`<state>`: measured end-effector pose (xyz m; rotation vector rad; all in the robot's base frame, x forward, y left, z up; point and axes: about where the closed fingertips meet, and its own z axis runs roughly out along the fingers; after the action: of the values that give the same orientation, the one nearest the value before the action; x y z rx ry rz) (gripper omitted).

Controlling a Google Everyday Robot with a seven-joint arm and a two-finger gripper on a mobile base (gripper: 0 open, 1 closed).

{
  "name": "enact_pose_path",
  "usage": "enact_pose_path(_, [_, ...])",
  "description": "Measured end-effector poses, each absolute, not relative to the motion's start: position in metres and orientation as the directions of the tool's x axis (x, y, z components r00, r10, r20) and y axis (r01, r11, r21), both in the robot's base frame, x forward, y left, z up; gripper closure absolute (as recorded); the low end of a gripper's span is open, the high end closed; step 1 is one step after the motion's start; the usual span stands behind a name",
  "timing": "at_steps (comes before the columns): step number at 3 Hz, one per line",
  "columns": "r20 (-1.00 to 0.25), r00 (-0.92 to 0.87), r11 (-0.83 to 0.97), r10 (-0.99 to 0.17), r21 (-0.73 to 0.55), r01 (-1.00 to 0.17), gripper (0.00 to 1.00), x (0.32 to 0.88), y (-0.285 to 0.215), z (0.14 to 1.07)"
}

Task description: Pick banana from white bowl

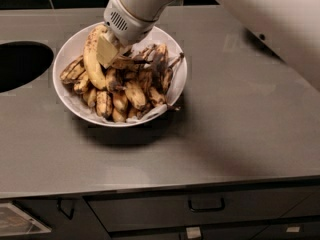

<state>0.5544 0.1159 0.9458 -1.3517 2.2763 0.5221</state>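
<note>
The white bowl [69, 45] stands on the grey counter at upper left, piled with several brown-spotted bananas. My gripper [102, 54] reaches down from the top into the bowl's back left part. It is shut on one large banana [91, 60], with a pale finger [106, 51] pressed against the banana's right side. That banana stands nearly upright, above the rest of the pile [132, 86]. The gripper's other finger is hidden behind the banana.
A dark round opening [20, 64] is cut into the counter left of the bowl. My white arm [265, 19] crosses the upper right. Grey counter [240, 124] stretches right of and in front of the bowl. Drawers with handles [205, 205] lie below the front edge.
</note>
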Motion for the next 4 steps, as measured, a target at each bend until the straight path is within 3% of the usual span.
enact_pose_path(1, [-0.547,-0.426,0.451,-0.721,0.096,-0.887,1.00,0.555,0.116,0.948])
enact_pose_path(4, [-0.644,-0.347,0.423,-0.681,0.041,-0.905,1.00,0.533,0.100,0.978])
